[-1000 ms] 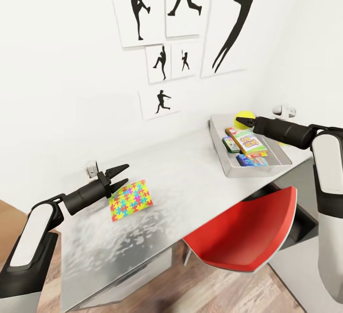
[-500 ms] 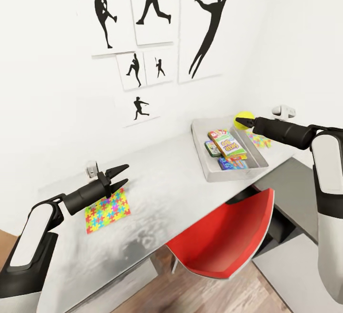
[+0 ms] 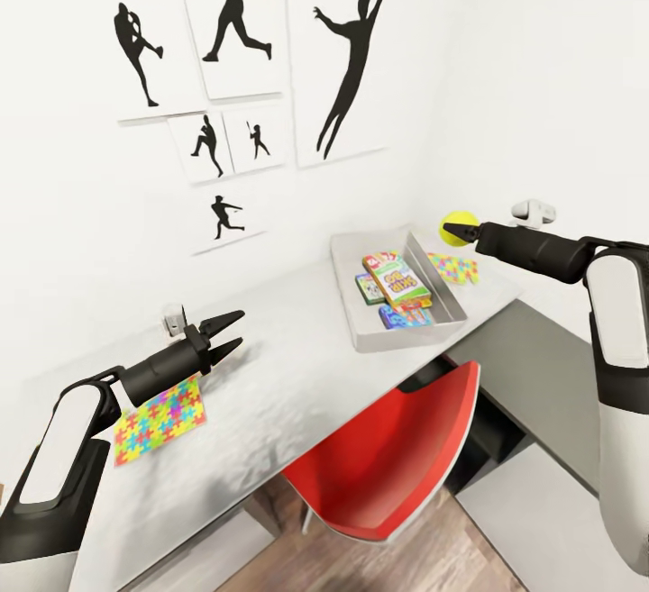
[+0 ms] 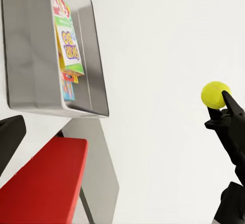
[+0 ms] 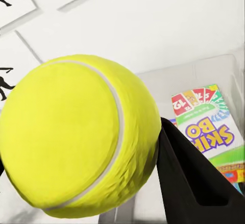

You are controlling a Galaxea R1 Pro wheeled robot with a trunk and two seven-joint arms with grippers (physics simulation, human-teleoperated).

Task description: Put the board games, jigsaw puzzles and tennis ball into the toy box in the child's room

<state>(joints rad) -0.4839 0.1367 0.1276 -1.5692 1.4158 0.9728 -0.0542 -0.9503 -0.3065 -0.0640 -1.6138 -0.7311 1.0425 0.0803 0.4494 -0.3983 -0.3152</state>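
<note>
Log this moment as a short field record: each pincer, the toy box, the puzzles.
right pincer: shut on tennis ball, held above the table beside the toy box
left pincer: open, empty
toy box contents: SKIP-BO box on top, two more game boxes
jigsaw puzzles: one by left pincer, one to the right of the toy box

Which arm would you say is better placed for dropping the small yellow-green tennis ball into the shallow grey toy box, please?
The right: its gripper already holds the yellow-green tennis ball beside the shallow grey toy box. The left gripper hangs open, farther along the table.
</note>
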